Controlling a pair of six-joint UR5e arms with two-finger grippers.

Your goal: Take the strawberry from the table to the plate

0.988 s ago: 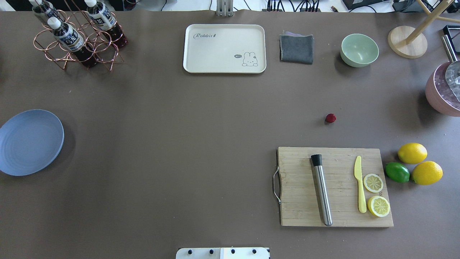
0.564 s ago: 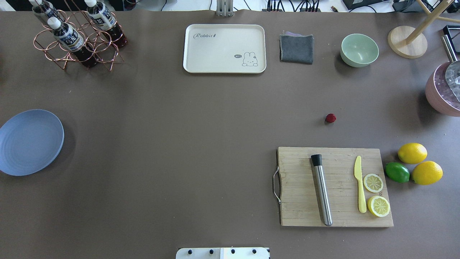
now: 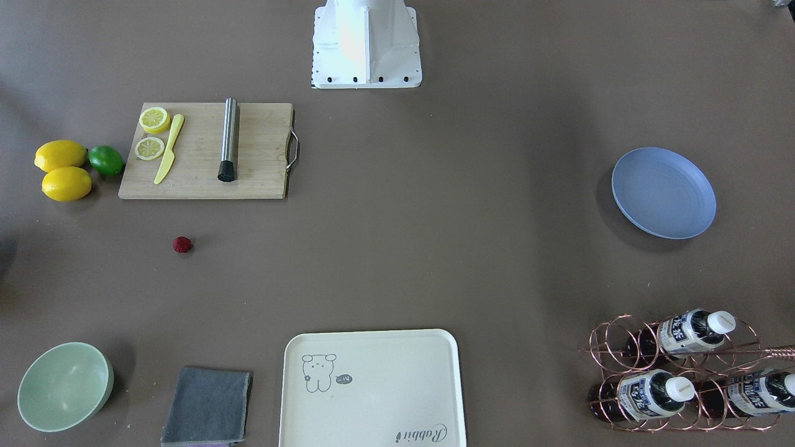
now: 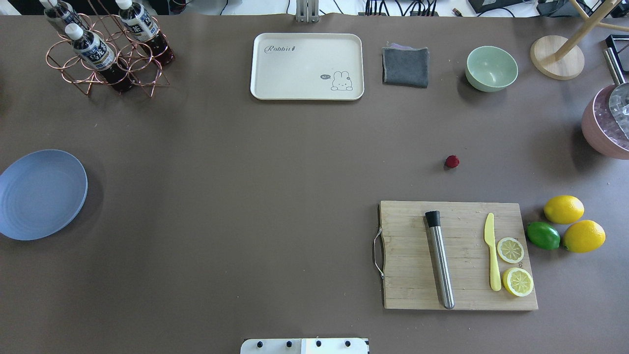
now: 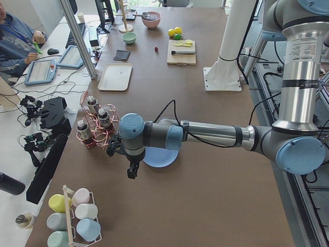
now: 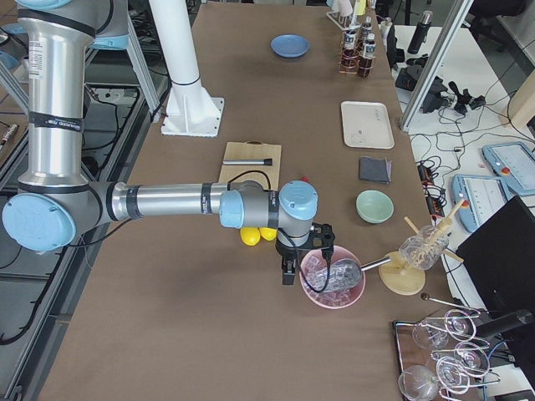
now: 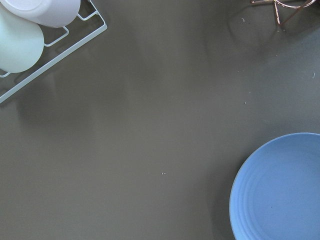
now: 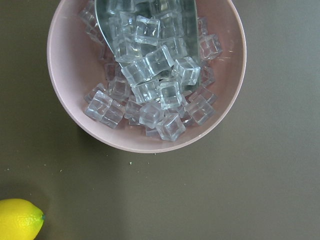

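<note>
1. Nothing of the task is done yet. The strawberry (image 4: 452, 161) lies on the bare table (image 4: 245, 196), and the plate (image 4: 42, 194) holds nothing.
2. The left claw (image 5: 132, 170) hangs just beside the plate, whose rim shows at the lower right of its wrist camera. The strawberry is well apart from this claw, toward the table's other end.
3. The right claw (image 6: 288, 271) hangs beside a pink bowl (image 8: 62, 75) of ice. The strawberry is nearer this claw than the left one, but not under it.
4. I cannot tell whether either claw is released or clenched, as both show only in the side views.
5. I judge that everything is left to do: reaching the berry, grasping it, carrying it across the table and setting it on the plate.
6. Counts:
   - one strawberry
   - one plate
   - two lemons (image 4: 563, 209)
   - one lime (image 4: 543, 235)
   - two lemon slices (image 4: 510, 250)
   - one cutting board (image 4: 408, 290)
   - one knife (image 4: 491, 250)
   - one metal rod (image 4: 440, 265)
   - one tray (image 4: 307, 66)
   - one cloth (image 4: 405, 66)
   - one green bowl (image 4: 491, 69)
   - three bottles (image 4: 93, 51)
</note>
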